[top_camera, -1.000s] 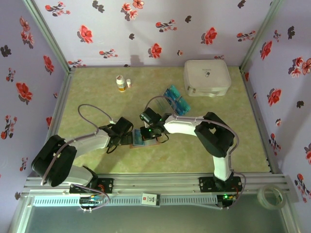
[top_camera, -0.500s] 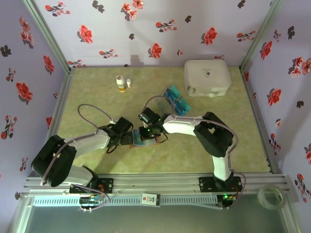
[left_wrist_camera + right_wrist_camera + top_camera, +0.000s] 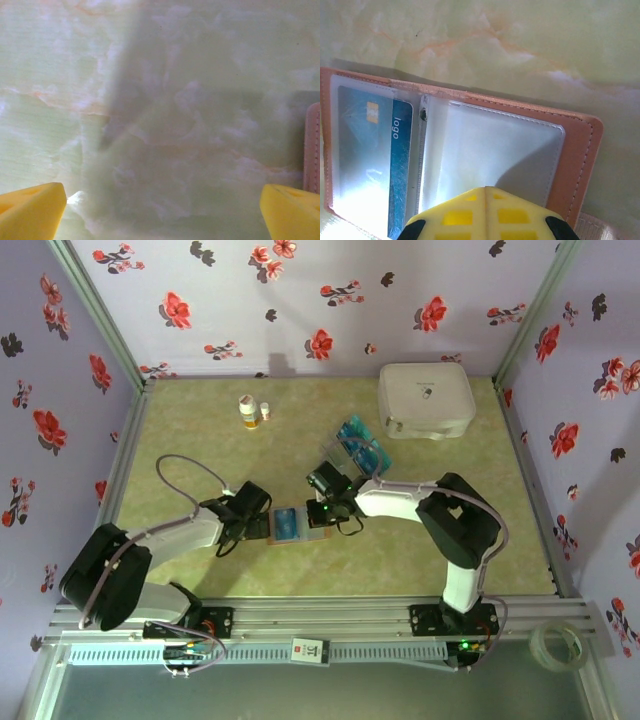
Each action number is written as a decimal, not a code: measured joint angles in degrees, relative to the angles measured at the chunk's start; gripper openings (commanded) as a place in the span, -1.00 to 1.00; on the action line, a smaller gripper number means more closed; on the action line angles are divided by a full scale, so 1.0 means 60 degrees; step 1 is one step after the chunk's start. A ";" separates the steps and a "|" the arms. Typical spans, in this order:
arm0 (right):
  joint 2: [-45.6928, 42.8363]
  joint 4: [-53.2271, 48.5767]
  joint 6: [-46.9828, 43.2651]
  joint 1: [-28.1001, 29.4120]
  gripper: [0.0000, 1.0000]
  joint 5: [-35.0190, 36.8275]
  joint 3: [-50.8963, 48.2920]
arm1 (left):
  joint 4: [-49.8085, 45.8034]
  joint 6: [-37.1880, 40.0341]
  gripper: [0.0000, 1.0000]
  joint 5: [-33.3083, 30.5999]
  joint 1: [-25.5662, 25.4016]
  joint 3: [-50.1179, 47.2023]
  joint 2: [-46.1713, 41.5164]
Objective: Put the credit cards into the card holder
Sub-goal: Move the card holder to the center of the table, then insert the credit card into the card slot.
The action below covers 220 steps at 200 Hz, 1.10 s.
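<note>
The card holder [image 3: 312, 532] lies open on the green table between my two grippers, pinkish-brown with clear sleeves. One blue credit card [image 3: 285, 523] sits in its left sleeve. In the right wrist view that card [image 3: 400, 160] reads "logo", and the right sleeve of the card holder [image 3: 580, 150] holds nothing. My right gripper [image 3: 486, 189] is shut and empty, its tips just above the right sleeve; from above, the right gripper [image 3: 321, 511] is at the holder's back right. My left gripper [image 3: 162, 215] is open over bare table, the card holder's edge [image 3: 313, 147] beside its right finger. More credit cards [image 3: 362, 447] lie behind.
The spare cards rest in a clear plastic tray [image 3: 350, 430] behind the right arm. A big white rounded case [image 3: 425, 398] stands at the back right. Two small bottles [image 3: 250, 412] stand at the back left. Walls close in the table on three sides.
My right gripper has drawn back to the right over the holder, which now lies open with the blue card showing. The left gripper stayed open beside it.
</note>
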 measured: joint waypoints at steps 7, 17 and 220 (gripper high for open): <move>-0.0058 0.0095 0.0000 -0.0015 -1.00 0.0000 -0.0095 | -0.0025 0.0000 0.99 -0.0004 0.0004 0.0000 -0.0036; -0.0160 0.0171 0.0000 -0.0047 -1.00 0.0007 -0.0251 | -0.0055 0.0000 0.99 -0.0029 0.0007 0.0000 -0.0080; 0.0066 -0.0324 0.0007 0.0306 -1.00 -0.0186 0.0616 | 0.0965 0.0324 0.99 0.0623 -0.0168 0.0018 -0.0124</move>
